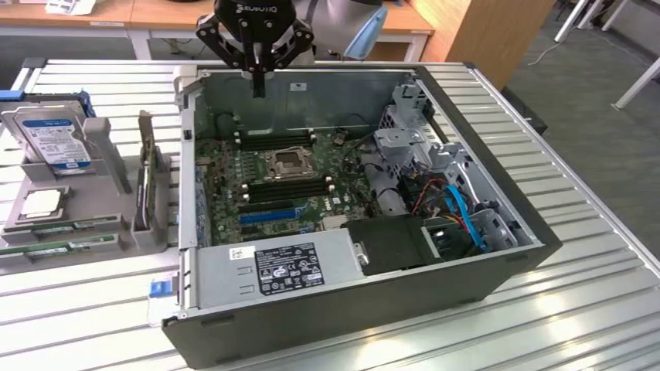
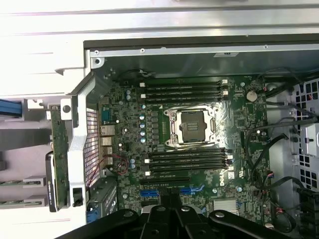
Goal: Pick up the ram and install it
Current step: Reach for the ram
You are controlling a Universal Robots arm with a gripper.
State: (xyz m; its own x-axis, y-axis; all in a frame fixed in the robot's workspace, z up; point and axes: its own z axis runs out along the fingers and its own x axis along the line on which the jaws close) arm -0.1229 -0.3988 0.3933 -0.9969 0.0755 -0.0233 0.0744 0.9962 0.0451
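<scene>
Two thin green ram sticks (image 1: 83, 225) (image 1: 67, 247) stand on edge in a grey stand on the exterior view's left, outside the open computer case (image 1: 495, 278); their ends show in the wrist view (image 2: 10, 182). My gripper (image 1: 258, 86) hangs above the back of the case, fingers shut together with nothing between them. It is far from the ram. Below it lies the motherboard (image 2: 239, 144) with two banks of black memory slots (image 2: 182, 89) (image 2: 187, 162), one on each side of the open processor socket (image 2: 192, 127). The gripper (image 2: 170, 201) also shows in the wrist view.
On the grey stand a hard drive (image 1: 52, 135) with a blue-and-white label stands upright, an expansion card (image 1: 144, 185) stands on edge, and a processor chip (image 1: 42, 202) lies flat. Inside the case are a power supply (image 1: 278, 263), a drive cage (image 1: 413, 147) and cables (image 1: 459, 212).
</scene>
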